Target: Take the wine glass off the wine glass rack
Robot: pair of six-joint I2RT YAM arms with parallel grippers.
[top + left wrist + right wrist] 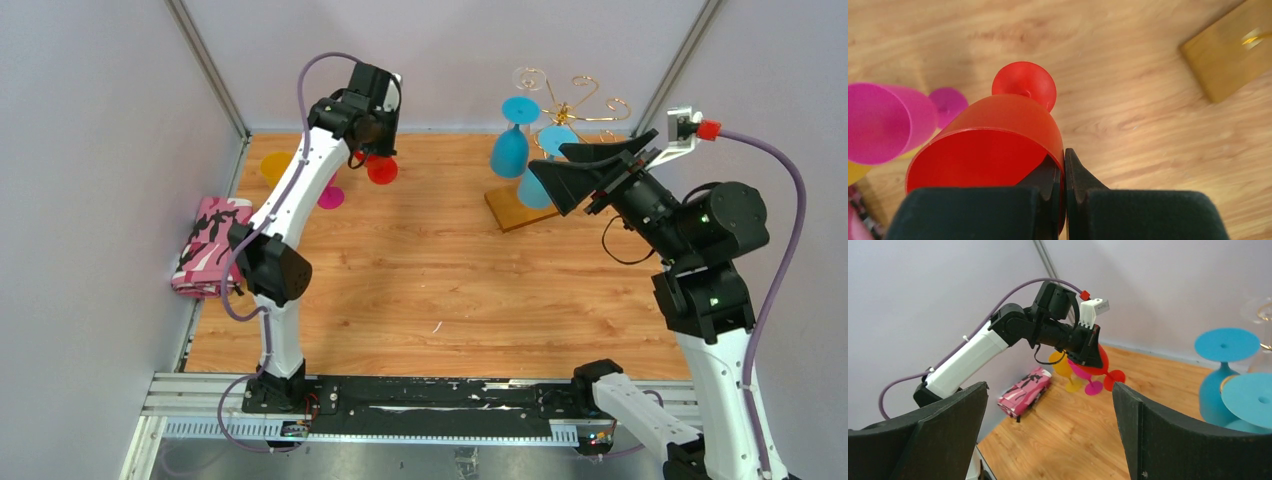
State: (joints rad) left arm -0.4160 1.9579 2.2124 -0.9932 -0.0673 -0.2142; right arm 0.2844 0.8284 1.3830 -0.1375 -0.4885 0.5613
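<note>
Top external: beside the gold wire rack point(507, 213) your right gripper point(548, 160) gapes; take the probably light, slick blue plastic wine glass point(510, 150) by its bowl. Left gripper point(1064, 160) pinches a red goblet point(998, 130).

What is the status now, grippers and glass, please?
Left gripper shut on red wine glass rim, clear of rack. Right gripper open, empty, near rack. Blue glasses hang there. Magenta glass close beside.

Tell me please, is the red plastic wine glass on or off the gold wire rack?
Off: left claw grips the glass, clear of rack.
</note>
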